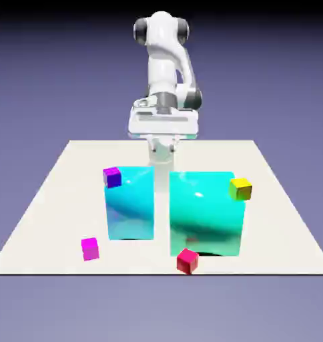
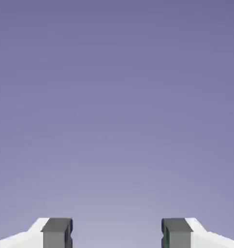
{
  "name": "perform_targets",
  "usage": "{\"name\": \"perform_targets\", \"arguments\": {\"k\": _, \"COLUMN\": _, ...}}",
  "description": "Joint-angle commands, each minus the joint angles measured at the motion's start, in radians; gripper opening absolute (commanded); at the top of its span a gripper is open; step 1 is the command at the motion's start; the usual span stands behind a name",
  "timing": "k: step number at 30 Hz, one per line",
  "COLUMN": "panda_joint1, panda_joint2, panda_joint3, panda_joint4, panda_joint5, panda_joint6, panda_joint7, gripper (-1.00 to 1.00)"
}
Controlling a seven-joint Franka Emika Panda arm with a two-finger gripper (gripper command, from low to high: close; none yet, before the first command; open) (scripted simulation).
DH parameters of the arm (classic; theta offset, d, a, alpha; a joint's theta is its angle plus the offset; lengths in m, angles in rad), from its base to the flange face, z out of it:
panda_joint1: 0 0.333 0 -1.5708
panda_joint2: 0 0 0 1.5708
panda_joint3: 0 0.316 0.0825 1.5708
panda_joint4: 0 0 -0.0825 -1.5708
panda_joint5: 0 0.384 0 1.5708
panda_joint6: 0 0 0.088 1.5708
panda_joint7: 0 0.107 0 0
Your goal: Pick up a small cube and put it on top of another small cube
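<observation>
A pale tabletop [image 1: 44,224] spreads before a plain blue-violet backdrop [image 1: 277,87], darkening toward the top. Two large glossy blocks stand side by side with a gap between them: a blue one [image 1: 131,207] on the exterior view's left and a green one [image 1: 205,214] on its right. A purple cube [image 1: 112,177] shows at the blue one's upper left corner and a yellow cube [image 1: 241,189] at the green one's upper right; whether either touches is hard to judge. A magenta cube [image 1: 90,249] and a red cube [image 1: 187,261] lie nearer the front edge. The gripper [image 2: 117,233] hangs behind the blocks, fingers parted, holding nothing.
</observation>
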Motion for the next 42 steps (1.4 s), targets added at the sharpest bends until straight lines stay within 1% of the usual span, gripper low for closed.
{"name": "perform_targets", "arguments": {"k": 1, "panda_joint1": -0.010, "panda_joint2": 0.036, "panda_joint3": 0.012, "panda_joint4": 0.028, "panda_joint5": 0.003, "panda_joint6": -0.030, "panda_joint7": 0.020, "gripper": 0.00}}
{"name": "perform_targets", "arguments": {"k": 31, "panda_joint1": -0.321, "panda_joint2": 1.119, "panda_joint3": 0.378, "panda_joint4": 0.857, "panda_joint5": 0.078, "panda_joint6": -0.914, "panda_joint7": 0.625, "gripper": 0.00}}
{"name": "perform_targets", "arguments": {"k": 32, "panda_joint1": -0.321, "panda_joint2": 1.119, "panda_joint3": 0.378, "panda_joint4": 0.857, "panda_joint5": 0.078, "panda_joint6": -0.914, "panda_joint7": 0.625, "gripper": 0.00}}
{"name": "perform_targets", "arguments": {"k": 35, "panda_joint1": -0.293, "panda_joint2": 1.207, "panda_joint3": 0.362, "panda_joint4": 0.815, "panda_joint5": 0.062, "panda_joint6": -0.783, "panda_joint7": 0.627, "gripper": 0.00}}
{"name": "perform_targets", "arguments": {"k": 36, "panda_joint1": -0.289, "panda_joint2": 1.218, "panda_joint3": 0.360, "panda_joint4": 0.810, "panda_joint5": 0.061, "panda_joint6": -0.767, "panda_joint7": 0.628, "gripper": 0.00}}
{"name": "perform_targets", "arguments": {"k": 37, "panda_joint1": -0.289, "panda_joint2": 1.218, "panda_joint3": 0.360, "panda_joint4": 0.810, "panda_joint5": 0.061, "panda_joint6": -0.767, "panda_joint7": 0.628, "gripper": -1.00}}
{"name": "perform_targets", "arguments": {"k": 38, "panda_joint1": -0.289, "panda_joint2": 1.218, "panda_joint3": 0.360, "panda_joint4": 0.810, "panda_joint5": 0.061, "panda_joint6": -0.767, "panda_joint7": 0.628, "gripper": -1.00}}
{"name": "perform_targets", "arguments": {"k": 42, "panda_joint1": -0.310, "panda_joint2": 1.097, "panda_joint3": 0.355, "panda_joint4": 0.852, "panda_joint5": 0.070, "panda_joint6": -0.931, "panda_joint7": 0.597, "gripper": -1.00}}
